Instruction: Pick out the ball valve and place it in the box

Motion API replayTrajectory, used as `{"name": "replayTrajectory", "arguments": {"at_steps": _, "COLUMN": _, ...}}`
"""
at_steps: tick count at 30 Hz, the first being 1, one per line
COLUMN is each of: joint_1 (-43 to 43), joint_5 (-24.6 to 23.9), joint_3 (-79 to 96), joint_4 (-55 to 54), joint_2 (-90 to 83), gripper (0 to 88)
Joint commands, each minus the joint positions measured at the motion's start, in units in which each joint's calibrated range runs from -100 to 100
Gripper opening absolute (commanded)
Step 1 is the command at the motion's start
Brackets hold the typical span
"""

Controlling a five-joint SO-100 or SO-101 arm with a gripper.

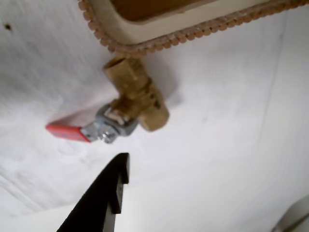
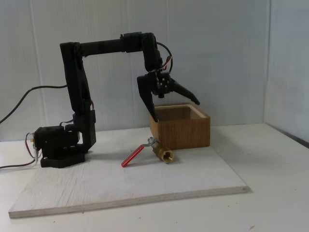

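The ball valve (image 2: 161,153) lies on the pale board just in front of the box's left corner, its red lever (image 2: 133,157) pointing left. The wooden box (image 2: 181,129) stands open-topped behind it. My gripper (image 2: 176,110) hangs above the box's left half, open wide with nothing between its fingers, well above the valve. In the wrist view the brass valve (image 1: 137,99) is at centre with its red lever (image 1: 67,131) to the left, close to the box's rim (image 1: 145,29) at the top. One black finger (image 1: 108,193) rises from the bottom edge, short of the valve.
The pale wooden board (image 2: 120,183) carries the arm's base (image 2: 60,147) at the left, with cables (image 2: 19,104) trailing off left. A white wall stands behind. Bare board lies in front of and to the right of the valve.
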Motion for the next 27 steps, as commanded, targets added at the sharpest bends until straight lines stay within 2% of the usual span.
{"name": "replayTrajectory", "arguments": {"at_steps": 1, "joint_1": -0.2, "joint_5": 8.1, "joint_3": -2.7, "joint_4": 0.2, "joint_2": -1.1, "gripper": 50.2}}
{"name": "replayTrajectory", "arguments": {"at_steps": 4, "joint_1": -0.2, "joint_5": 13.9, "joint_3": -2.2, "joint_4": 0.2, "joint_2": -1.1, "gripper": 50.2}}
{"name": "replayTrajectory", "arguments": {"at_steps": 9, "joint_1": 0.5, "joint_5": 20.7, "joint_3": -2.3, "joint_4": 0.2, "joint_2": -1.2, "gripper": 50.2}}
{"name": "replayTrajectory", "arguments": {"at_steps": 17, "joint_1": 0.2, "joint_5": 40.1, "joint_3": -2.7, "joint_4": 0.2, "joint_2": -1.3, "gripper": 50.2}}
{"name": "replayTrajectory", "arguments": {"at_steps": 22, "joint_1": -0.3, "joint_5": 44.3, "joint_3": -2.9, "joint_4": -0.6, "joint_2": -1.3, "gripper": 50.2}}
{"name": "replayTrajectory", "arguments": {"at_steps": 27, "joint_1": -0.4, "joint_5": 51.8, "joint_3": -2.7, "joint_4": -0.9, "joint_2": -1.3, "gripper": 50.2}}
